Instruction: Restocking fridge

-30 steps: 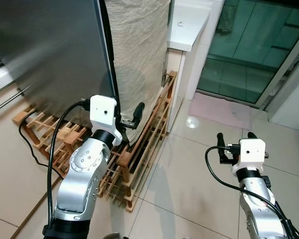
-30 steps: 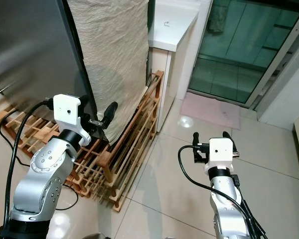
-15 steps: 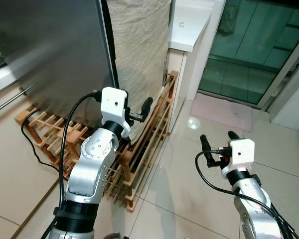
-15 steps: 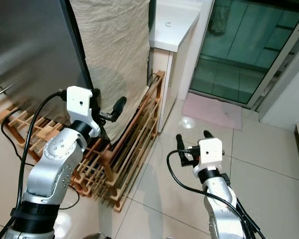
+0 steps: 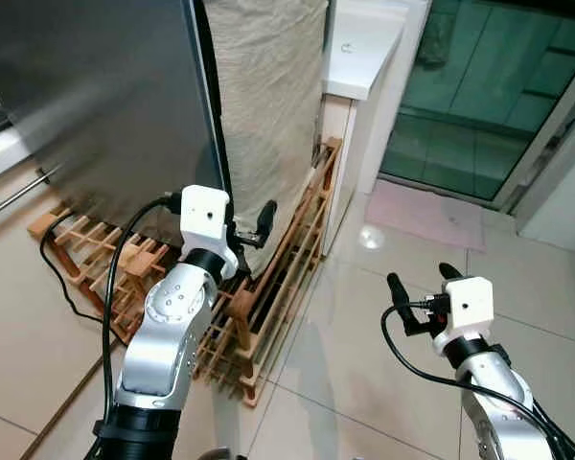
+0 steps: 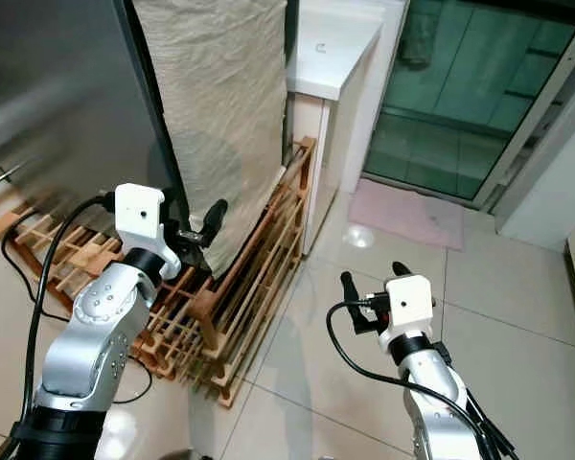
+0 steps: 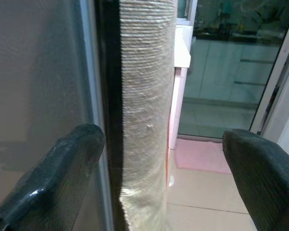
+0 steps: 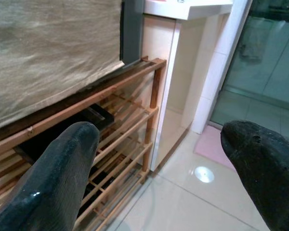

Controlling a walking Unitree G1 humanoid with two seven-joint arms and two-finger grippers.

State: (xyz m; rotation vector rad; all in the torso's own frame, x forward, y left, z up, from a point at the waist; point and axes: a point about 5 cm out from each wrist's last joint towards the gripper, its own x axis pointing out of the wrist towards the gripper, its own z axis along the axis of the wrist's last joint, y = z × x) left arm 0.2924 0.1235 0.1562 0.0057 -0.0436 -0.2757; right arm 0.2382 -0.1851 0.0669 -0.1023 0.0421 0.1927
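Note:
The fridge's grey steel door [image 5: 96, 96] stands shut at the upper left, and a beige cloth [image 5: 268, 96] covers the fridge's side. My left gripper [image 5: 249, 228] is open at the door's lower corner. In the left wrist view its fingers [image 7: 62, 168] straddle the dark seam between door and cloth, touching neither. My right gripper [image 5: 422, 283] hangs open and empty over the tiled floor to the right, pointing toward the rack.
A slatted wooden rack [image 5: 268, 307] lies under and beside the fridge. A black cable [image 5: 62, 287] loops over the floor at the left. A white counter [image 5: 364, 38], a glass sliding door [image 5: 479, 96] and a pink mat [image 5: 426, 213] are behind.
The left gripper lifted toward the door edge half a second ago and has dropped back slightly. The right gripper has shifted a little left and lower. Both stay open.

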